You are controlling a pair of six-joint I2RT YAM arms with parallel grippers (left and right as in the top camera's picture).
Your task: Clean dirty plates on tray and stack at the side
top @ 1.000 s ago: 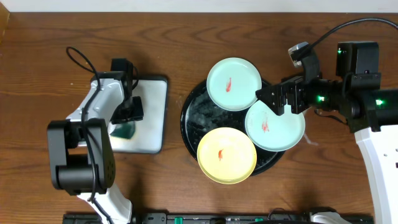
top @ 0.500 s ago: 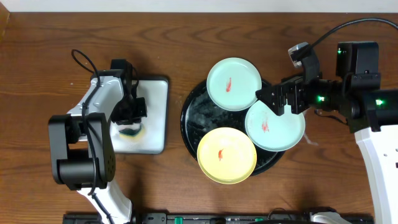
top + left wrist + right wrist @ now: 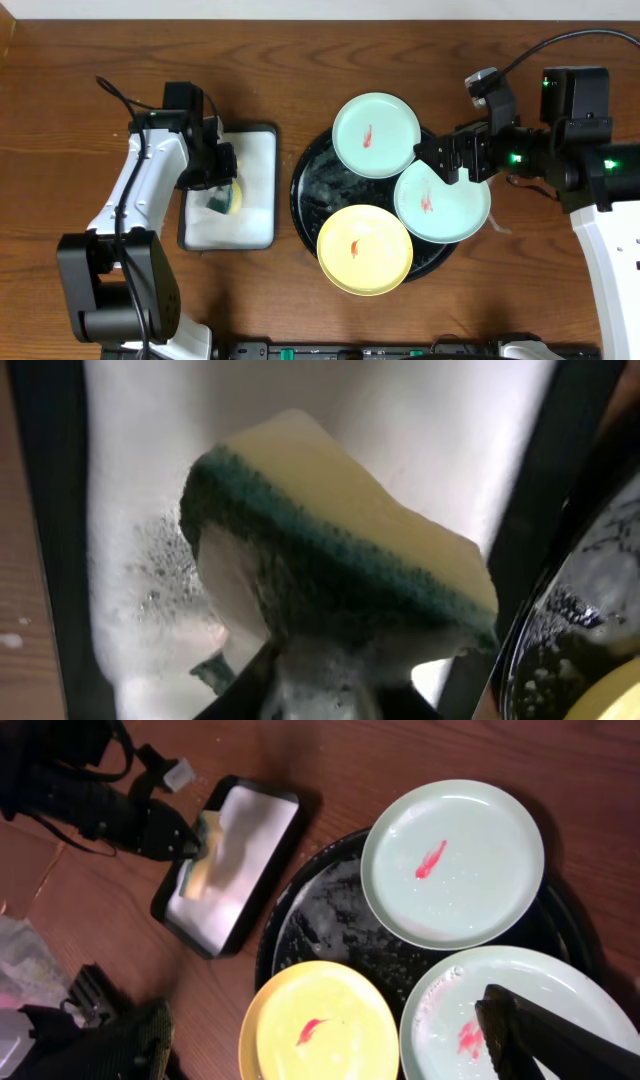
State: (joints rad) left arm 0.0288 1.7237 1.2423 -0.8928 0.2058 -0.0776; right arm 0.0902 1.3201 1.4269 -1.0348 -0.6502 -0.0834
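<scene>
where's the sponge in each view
Overhead: sponge left of centre, over the white tray.
Left wrist: fills the middle of the frame.
Right wrist: small, upper left, at the tray's left edge.
Shared landmark: the white tray with the dark rim.

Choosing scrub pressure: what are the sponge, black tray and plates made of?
The sponge looks like soft yellow foam with a rough green scouring layer. The tray: glossy black, reflective, likely plastic or lacquer. The plates: smooth pastel, melamine or ceramic; can't tell.
</scene>
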